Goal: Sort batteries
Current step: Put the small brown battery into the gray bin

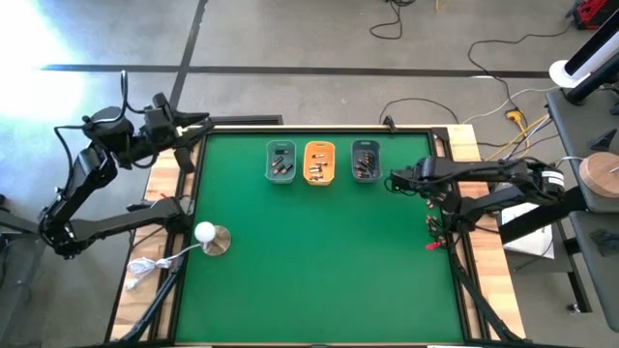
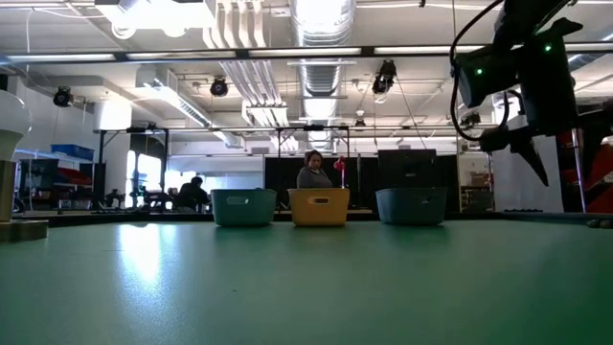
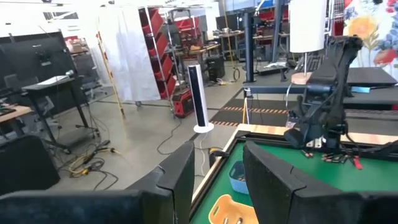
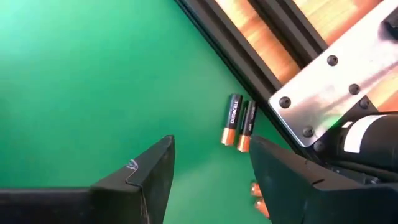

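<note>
Two batteries lie side by side, touching, on the green mat right against the black frame rail at the table's right edge; two more copper ends show near them, partly hidden by a finger. More batteries already sit in the three trays at the far side: the left tray, the orange tray and the right tray.

The right gripper hangs above the mat near the right tray, its jaws apart and holding nothing. The likely trouble is that the pair lies so close that closing on one cell could catch or roll the other, and the rail leaves little room for a finger on that side. A pinched cell could also slip out.

The left gripper waits off the table's far left corner, jaws apart and empty.
</note>
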Tool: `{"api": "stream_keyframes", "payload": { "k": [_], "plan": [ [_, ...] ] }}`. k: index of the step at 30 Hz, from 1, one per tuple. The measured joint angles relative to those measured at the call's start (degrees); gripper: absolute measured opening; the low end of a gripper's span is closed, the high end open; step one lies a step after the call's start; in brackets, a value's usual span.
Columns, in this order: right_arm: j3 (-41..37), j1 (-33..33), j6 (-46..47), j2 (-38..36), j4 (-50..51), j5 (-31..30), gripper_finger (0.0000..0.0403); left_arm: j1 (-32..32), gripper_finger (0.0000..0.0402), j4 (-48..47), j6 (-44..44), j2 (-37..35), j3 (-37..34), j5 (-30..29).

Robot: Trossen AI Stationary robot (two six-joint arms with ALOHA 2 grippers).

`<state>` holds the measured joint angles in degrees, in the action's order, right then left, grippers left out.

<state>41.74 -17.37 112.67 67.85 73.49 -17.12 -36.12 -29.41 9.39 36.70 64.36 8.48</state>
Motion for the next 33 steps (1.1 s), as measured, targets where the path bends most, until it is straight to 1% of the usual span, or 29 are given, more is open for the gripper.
{"api": "stream_keyframes", "payload": {
  "k": [3,8,11,15,19,22,28,33],
  "plan": [
    [-0.29,-0.54,0.77,0.26,-1.62,-0.07,0.0193,0.07,0.0117,-0.23,-0.70,-0.69,-0.01,0.12],
    [-1.44,-0.36,7.76,0.61,-5.14,-3.14,0.0182,0.04,0.0117,-0.49,-1.07,-1.57,0.00,0.12],
    [-1.62,-0.02,13.31,2.58,-5.34,-3.63,0.0175,0.02,0.0117,-0.50,-0.99,-1.71,-0.02,0.12],
    [-1.29,2.69,21.67,7.07,-6.00,-3.14,0.0164,0.04,0.0117,-0.56,-0.92,-1.71,0.00,0.12],
    [-1.10,4.13,21.67,12.57,-6.88,-0.53,0.0152,0.02,0.0117,-0.54,-0.20,-1.63,0.00,0.10],
    [-1.39,4.12,21.29,14.84,-6.11,1.54,0.0144,0.02,0.0117,-0.46,0.56,-1.47,-0.01,0.10],
    [-3.78,4.12,21.31,15.01,-4.83,1.94,0.0130,0.04,0.0117,-0.12,0.87,-0.99,0.00,0.02],
    [-7.24,4.10,21.66,15.45,-9.85,0.68,0.0121,0.03,0.0117,-0.13,0.90,0.55,-0.01,-0.03]
  ]
}}
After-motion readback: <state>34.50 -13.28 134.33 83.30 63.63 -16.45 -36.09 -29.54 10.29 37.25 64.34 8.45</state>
